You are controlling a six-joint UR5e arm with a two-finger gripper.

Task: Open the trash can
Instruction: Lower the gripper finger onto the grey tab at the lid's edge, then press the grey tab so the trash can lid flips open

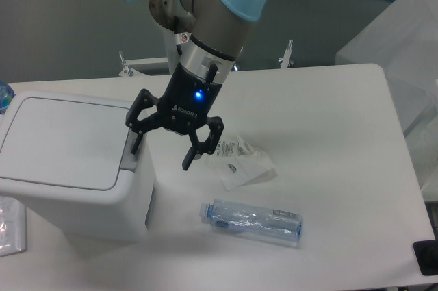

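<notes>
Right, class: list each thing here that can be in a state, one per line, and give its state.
trash can: lid shut, flat.
gripper: open, empty, one finger over the bin's grey tab edge.
plastic bottle: lying on its side on the table, empty-looking.
clear wrapper: crumpled, lying flat on the table.

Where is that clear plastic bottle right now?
The plastic bottle lies on its side on the white table, toward the front edge, right of the trash can and just below the crumpled plastic wrapper.
</notes>
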